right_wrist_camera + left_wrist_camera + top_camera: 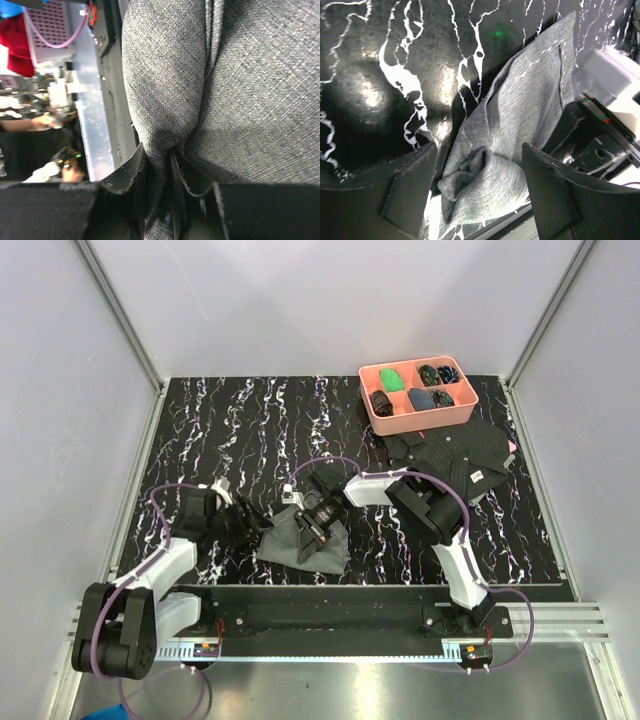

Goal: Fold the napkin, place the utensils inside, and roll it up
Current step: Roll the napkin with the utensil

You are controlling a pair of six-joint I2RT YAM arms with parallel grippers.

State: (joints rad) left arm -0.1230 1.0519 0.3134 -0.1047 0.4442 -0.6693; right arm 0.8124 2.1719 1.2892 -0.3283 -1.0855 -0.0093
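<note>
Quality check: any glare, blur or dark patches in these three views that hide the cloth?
Top external: evenly lit and sharp, the napkin clear. Left wrist: bright glare patches on the black mat, a small green light spot, napkin readable. Right wrist: napkin weave sharp, background at left blurred, the right gripper dark and shadowed where it pinches the cloth.

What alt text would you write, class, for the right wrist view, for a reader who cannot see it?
The right claw is shut on a raised fold of the grey napkin. The woven cloth fills most of the frame.
</note>
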